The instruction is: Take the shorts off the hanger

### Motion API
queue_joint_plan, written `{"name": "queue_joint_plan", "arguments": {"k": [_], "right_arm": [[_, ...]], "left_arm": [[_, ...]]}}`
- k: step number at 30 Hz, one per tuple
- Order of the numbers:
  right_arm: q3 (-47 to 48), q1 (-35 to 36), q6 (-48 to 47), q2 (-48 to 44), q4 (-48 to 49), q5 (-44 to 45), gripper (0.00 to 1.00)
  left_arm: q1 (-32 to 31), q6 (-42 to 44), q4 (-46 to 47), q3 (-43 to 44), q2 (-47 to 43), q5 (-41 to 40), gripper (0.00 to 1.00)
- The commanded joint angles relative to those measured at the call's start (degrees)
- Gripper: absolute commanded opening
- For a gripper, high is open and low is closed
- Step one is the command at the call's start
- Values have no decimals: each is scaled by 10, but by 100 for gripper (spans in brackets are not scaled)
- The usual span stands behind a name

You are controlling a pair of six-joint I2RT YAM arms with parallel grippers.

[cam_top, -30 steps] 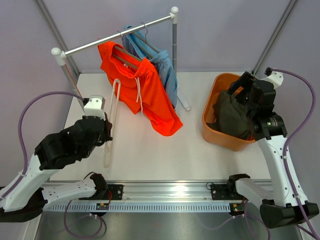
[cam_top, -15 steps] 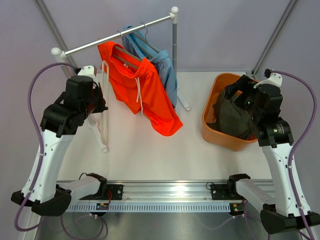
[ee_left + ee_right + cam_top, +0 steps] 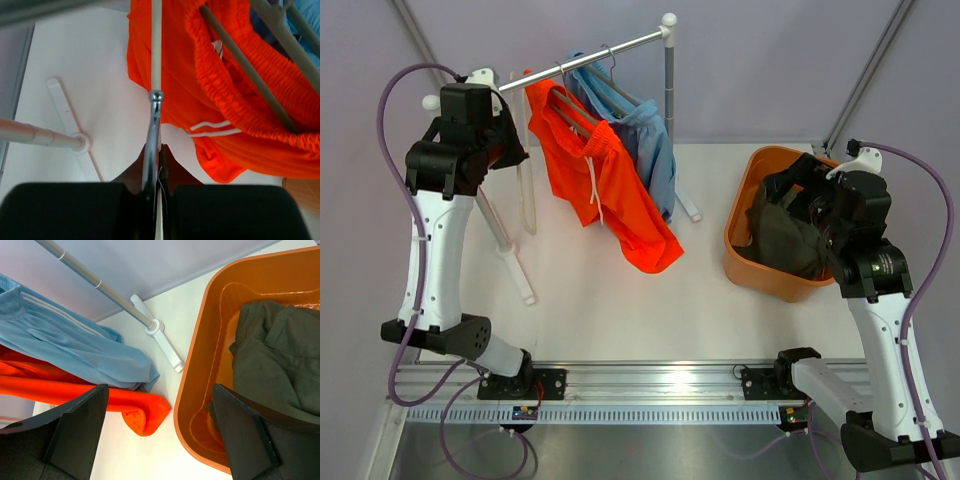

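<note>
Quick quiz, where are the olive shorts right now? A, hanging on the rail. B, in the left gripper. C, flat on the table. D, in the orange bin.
D: the olive shorts lie bunched inside the bin; only the orange shorts and blue shorts hang from the rail.

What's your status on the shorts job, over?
Left gripper shut on an empty hanger. Right gripper open over the bin, olive shorts inside. Orange shorts and light blue shorts hung on the rail. Nothing blocking.

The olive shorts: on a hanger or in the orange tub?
In the orange tub: the olive shorts lie crumpled inside it, apart from the rail.
</note>
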Motion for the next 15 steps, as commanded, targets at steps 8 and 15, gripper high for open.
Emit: {"name": "queue_joint_plan", "arguments": {"k": [8,15], "right_arm": [[19,-2,-16,-12,-11,-23,93],[20,-2,-22,-15,-17,-25,93]], "left_arm": [[32,7,13,105,51,7,0],[55,5,26,138,81,12,0]]}}
